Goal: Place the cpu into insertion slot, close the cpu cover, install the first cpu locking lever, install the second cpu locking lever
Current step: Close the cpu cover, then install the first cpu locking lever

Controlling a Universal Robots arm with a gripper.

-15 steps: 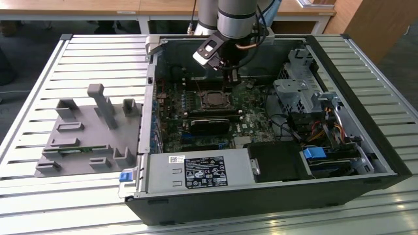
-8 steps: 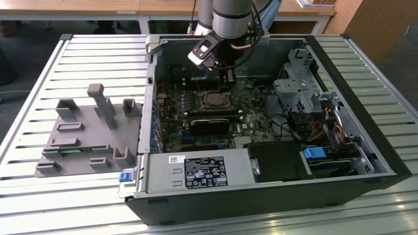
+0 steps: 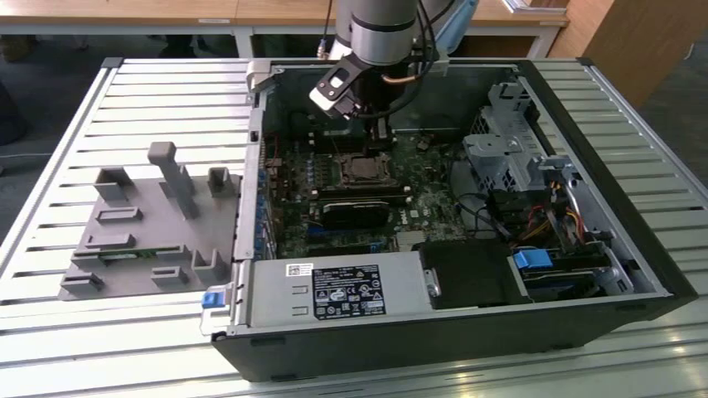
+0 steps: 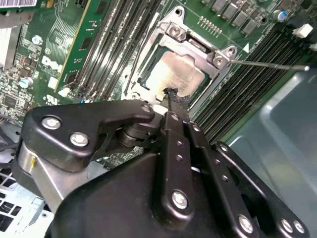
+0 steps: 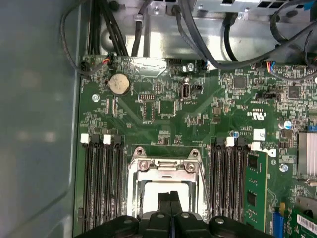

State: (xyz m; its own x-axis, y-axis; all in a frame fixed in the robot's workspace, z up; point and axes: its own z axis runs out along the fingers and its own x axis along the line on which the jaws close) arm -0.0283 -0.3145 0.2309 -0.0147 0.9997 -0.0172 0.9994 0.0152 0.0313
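Black metal tool (image 4: 171, 94) of bolted, jointed links, its two narrow fingers clenched flat against each other with nothing seen between them. The tips sit directly over the insertion slot (image 3: 360, 170), at the edge of the cpu (image 4: 173, 74). The cpu lies inside the slot, a flat square with a dull silver-tan, slightly smeared face. The cpu cover (image 5: 166, 174), a thin silver frame with a square window, lies flat around it. A thin wire lever (image 4: 267, 64) juts from one corner of the slot. Long black ribbed memory slots (image 5: 101, 188) run along both sides of the slot on the green circuit board (image 5: 148, 119). Around the slot stands an open black computer case (image 3: 619, 249) on a pale slatted surface (image 3: 166, 99).
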